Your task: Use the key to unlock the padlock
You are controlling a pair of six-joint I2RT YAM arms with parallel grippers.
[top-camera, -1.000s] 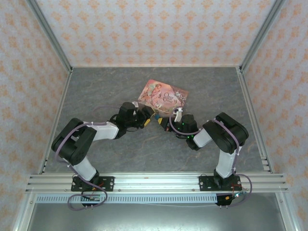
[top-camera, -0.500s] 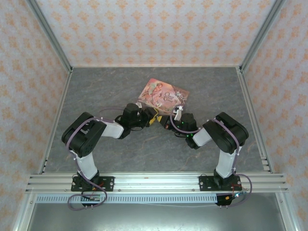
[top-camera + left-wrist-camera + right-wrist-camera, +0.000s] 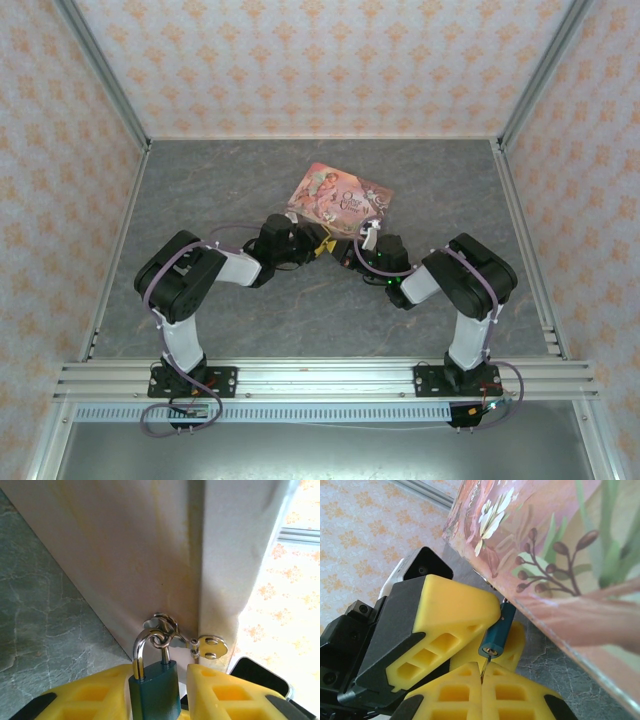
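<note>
The teal padlock (image 3: 155, 690) hangs by its metal shackle (image 3: 148, 640) from the hasp (image 3: 210, 647) of the pink tin (image 3: 340, 197). My left gripper (image 3: 160, 672) straddles the padlock body. Its left finger touches the body, and a thin gap shows at the right finger (image 3: 225, 690). In the right wrist view the padlock (image 3: 497, 632) points its keyhole end down at my right gripper (image 3: 482, 672). That gripper is shut on the thin dark key (image 3: 484, 666), whose tip is at the keyhole. From above, the left gripper (image 3: 322, 240) and right gripper (image 3: 348, 250) meet at the tin's near edge.
The tin's pale front side rises right behind the padlock, and its printed lid (image 3: 560, 555) overhangs the right gripper. Grey marbled table (image 3: 220, 180) lies around it, enclosed by patterned walls and aluminium rails (image 3: 520, 230).
The left arm has edged right, its gripper closing around the padlock at the tin's near edge. The right gripper has barely shifted.
</note>
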